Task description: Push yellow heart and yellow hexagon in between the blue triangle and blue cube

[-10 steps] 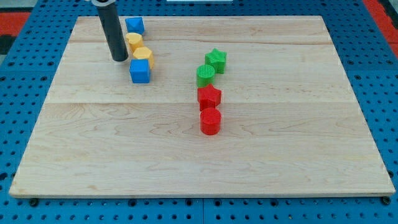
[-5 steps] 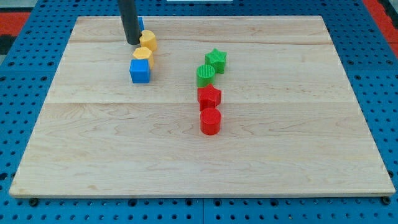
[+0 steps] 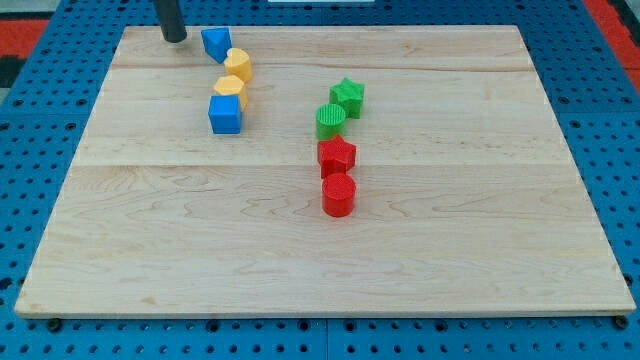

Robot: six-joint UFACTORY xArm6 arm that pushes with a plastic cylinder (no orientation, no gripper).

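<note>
Two yellow blocks, the upper one (image 3: 238,65) a heart and the lower one (image 3: 229,89) a hexagon, sit in the upper left part of the wooden board (image 3: 450,230). They lie in a short chain between the blue triangle (image 3: 215,42) above and the blue cube (image 3: 225,114) below; each block appears to touch or nearly touch its neighbour. We carry no fingers, only a dark rod; our tip (image 3: 175,39) stands at the board's top edge, to the view's left of the blue triangle and apart from it. Near the board's middle, well apart from this chain, run a green star (image 3: 348,97), a green cylinder (image 3: 330,121), a red star (image 3: 337,155) and a red cylinder (image 3: 339,195) from top to bottom.
</note>
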